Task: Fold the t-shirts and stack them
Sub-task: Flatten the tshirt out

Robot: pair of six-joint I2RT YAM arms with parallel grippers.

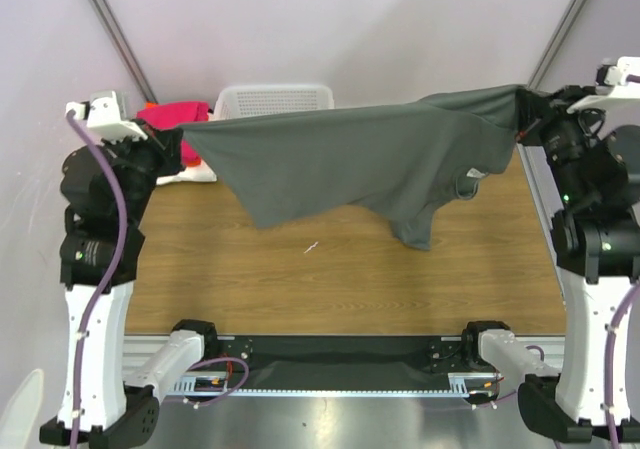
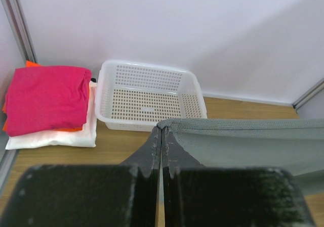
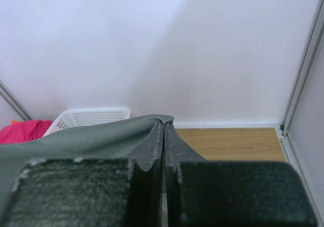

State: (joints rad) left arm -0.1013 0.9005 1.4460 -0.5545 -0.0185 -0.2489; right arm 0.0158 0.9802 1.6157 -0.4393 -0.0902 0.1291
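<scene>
Top external shows the dark grey t-shirt (image 1: 370,159) spread in the air above the bench (image 1: 300,279), stretched between both hands and sagging lowest over the right half (whether that hanging fold touches the wood cannot be told). The left hand (image 1: 183,137) is clenched on one edge of it near the far left corner, and the right hand (image 1: 520,119) is clenched on the opposite edge by the far right corner. In the far left corner a magenta t-shirt (image 2: 48,98) lies folded on an orange t-shirt (image 2: 30,63) and a white t-shirt (image 2: 50,138), just beside the mesh basket (image 2: 152,67).
</scene>
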